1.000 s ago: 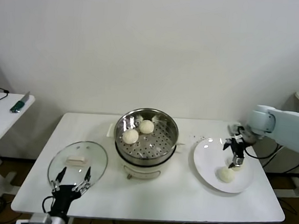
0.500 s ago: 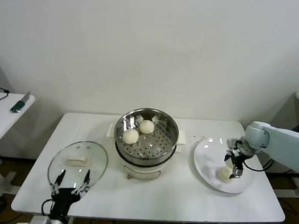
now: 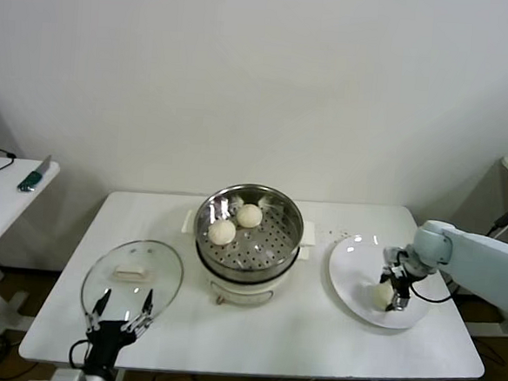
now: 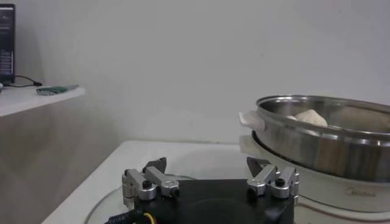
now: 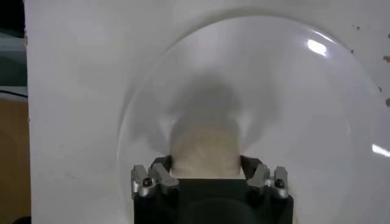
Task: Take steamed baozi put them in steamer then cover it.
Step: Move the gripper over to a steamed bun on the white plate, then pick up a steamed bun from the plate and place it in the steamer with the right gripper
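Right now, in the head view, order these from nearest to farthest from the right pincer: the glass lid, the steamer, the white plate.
1. White plate: directly under the right pincer, on the table's right.
2. Steamer: table centre, to the pincer's left.
3. Glass lid: far left, by the left pincer.

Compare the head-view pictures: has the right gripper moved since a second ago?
Yes. The right gripper has come down toward the near part of the white plate and now straddles the baozi there.
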